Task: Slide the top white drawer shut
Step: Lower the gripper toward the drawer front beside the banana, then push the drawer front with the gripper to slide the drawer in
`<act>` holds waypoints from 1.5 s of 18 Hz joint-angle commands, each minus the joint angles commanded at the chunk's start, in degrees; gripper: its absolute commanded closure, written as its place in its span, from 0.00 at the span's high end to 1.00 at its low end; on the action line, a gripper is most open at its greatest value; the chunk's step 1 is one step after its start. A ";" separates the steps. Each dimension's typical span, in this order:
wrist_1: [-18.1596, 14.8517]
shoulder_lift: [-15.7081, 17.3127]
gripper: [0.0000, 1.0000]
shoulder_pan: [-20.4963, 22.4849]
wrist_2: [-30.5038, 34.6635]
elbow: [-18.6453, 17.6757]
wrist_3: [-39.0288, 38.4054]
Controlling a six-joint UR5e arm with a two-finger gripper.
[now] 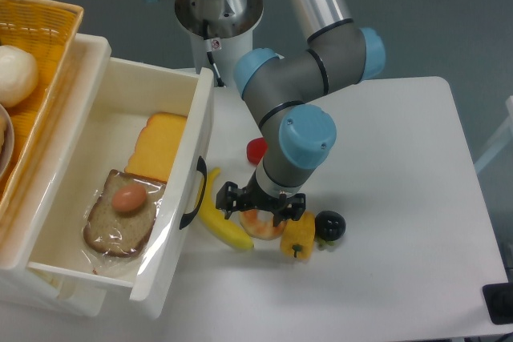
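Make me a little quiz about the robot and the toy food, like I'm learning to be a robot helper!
1. True or false: the top white drawer is open.
2. What lies between the drawer's black handle and the hand?
A. banana
B. spoon
C. cup
3. Fill in: inside the drawer, the slice of bread has an ____ on it.

Key: 1 true. 2 A. 3 egg.
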 joint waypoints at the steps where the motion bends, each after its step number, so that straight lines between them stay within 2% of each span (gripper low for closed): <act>1: 0.00 0.00 1.00 -0.09 -0.09 0.00 0.00; 11: 0.09 0.61 1.00 -1.14 -1.85 0.26 0.09; 27: 0.35 1.49 1.00 -6.06 -2.02 0.62 0.44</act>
